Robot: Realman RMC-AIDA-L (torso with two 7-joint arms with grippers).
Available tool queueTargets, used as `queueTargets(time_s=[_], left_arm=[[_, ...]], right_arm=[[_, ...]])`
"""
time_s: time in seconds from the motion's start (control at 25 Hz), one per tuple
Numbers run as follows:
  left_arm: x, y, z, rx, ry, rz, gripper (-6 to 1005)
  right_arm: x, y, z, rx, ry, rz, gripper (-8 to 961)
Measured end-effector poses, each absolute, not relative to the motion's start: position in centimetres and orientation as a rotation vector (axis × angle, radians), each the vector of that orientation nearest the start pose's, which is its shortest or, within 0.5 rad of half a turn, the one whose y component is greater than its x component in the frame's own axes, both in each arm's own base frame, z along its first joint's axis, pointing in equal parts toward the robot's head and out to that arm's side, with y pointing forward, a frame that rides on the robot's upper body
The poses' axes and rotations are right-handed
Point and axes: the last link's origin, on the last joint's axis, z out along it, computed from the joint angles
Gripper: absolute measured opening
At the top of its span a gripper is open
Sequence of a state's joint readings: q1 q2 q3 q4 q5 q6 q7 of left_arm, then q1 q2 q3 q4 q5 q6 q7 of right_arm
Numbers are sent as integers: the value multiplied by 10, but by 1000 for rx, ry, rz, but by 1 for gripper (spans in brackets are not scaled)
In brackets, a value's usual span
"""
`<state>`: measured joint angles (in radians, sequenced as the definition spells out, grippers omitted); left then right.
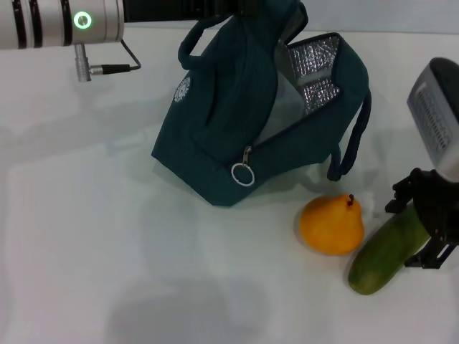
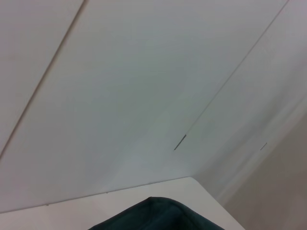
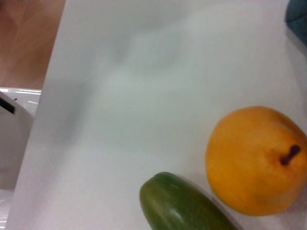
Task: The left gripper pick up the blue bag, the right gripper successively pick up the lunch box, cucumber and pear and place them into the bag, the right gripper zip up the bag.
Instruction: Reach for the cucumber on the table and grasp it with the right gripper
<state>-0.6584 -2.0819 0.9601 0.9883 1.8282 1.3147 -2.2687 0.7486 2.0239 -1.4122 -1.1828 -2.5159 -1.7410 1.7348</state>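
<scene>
The cucumber (image 1: pixel 388 250) is lying on the white table (image 1: pixel 107 236) at the near right, its far end under the right gripper (image 1: pixel 424 228) and its near end pointing toward the left; the black fingers are straddling that far end, though whether they are already pinching it I cannot tell; the pear (image 1: pixel 332 225) is sitting just beside the cucumber on its left, so the lift should be going straight up to avoid knocking the pear into a roll; the bag (image 1: pixel 258 107) is standing farther back and to the left, its mouth gaping and showing silver lining, which is giving a fair target; the cucumber should be going in lengthwise along that opening; the left gripper is up at the bag's top, probably holding the top edge, its fingers hidden; no lunch box is showing on the table.
</scene>
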Motion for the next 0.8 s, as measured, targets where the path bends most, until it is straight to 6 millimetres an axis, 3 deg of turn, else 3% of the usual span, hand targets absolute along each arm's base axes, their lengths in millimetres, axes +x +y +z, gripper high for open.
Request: queueTargets(time_s=[0.4,0.8], left_arm=[[-155,401,31,-2510,-1174,-857,67],[-159,399,32,-2507,-1181,-863,67]], right_arm=[[170,343,-21,-3097,-232,-897,812],[170,339,-26,-3099,-169,-932,788]])
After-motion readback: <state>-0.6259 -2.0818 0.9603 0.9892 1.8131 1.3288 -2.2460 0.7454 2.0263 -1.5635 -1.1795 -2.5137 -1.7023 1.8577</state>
